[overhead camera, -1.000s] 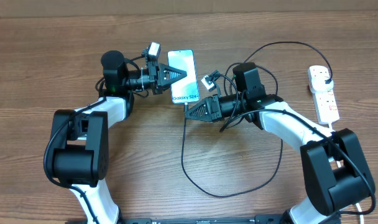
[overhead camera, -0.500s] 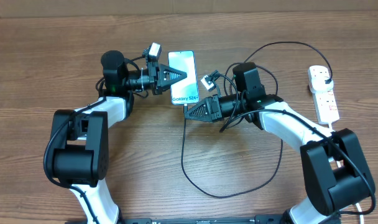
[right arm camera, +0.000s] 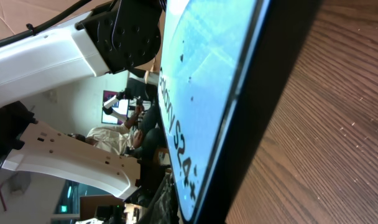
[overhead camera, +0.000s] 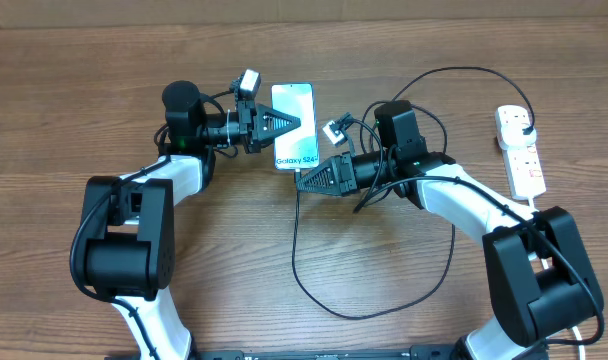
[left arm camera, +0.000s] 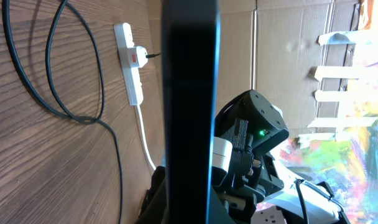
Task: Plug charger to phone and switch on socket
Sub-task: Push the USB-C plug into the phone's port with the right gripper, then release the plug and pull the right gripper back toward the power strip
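Observation:
The phone, light blue screen up with small text near its bottom edge, is held well above the wooden table. My left gripper is shut on the phone's left side; in the left wrist view the phone shows edge-on as a dark bar between the jaws. My right gripper sits at the phone's bottom edge, shut on the charger's connector tip. The phone crosses the middle of the right wrist view and hides the tip. The black charger cable loops over the table to the socket at the far right.
The socket also shows in the left wrist view, with a white plug near its middle and its thick white cord trailing off. Cable loops lie between phone and socket. A cardboard wall stands behind the table.

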Controlling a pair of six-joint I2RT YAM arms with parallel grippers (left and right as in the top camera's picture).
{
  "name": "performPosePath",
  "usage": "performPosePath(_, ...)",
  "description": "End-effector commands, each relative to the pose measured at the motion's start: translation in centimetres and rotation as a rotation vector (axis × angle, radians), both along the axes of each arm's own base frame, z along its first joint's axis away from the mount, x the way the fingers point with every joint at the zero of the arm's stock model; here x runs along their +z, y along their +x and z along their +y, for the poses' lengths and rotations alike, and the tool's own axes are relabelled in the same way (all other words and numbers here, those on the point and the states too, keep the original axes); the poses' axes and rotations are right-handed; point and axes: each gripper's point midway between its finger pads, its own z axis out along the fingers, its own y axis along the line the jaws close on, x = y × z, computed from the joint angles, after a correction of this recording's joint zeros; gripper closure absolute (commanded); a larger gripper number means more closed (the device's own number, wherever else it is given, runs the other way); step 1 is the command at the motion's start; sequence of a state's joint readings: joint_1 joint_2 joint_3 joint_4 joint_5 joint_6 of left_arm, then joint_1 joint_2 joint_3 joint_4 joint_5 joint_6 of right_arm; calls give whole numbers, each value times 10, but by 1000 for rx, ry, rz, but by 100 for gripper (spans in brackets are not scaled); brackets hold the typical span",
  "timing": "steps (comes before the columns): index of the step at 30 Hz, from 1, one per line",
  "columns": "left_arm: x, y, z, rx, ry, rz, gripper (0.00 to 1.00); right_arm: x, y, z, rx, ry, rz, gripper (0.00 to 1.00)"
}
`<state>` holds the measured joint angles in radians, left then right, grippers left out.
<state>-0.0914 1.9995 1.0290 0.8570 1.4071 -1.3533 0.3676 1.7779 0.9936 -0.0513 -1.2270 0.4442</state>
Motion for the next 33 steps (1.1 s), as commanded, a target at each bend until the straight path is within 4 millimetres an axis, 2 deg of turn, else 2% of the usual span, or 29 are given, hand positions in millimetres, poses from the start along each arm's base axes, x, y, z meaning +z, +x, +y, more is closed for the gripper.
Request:
performPosePath(1, 4, -16, -4, -113, -12, -48, 95, -7, 13, -3, -52, -33, -31, 96)
performPosePath(10, -16, -12, -3, -74, 12, -5, 95, -7, 13, -3, -51, -32, -30, 96)
performPosePath(33, -13, -23, -11, -132, 0, -51, 96, -14, 22, -5, -109, -77, -25, 96)
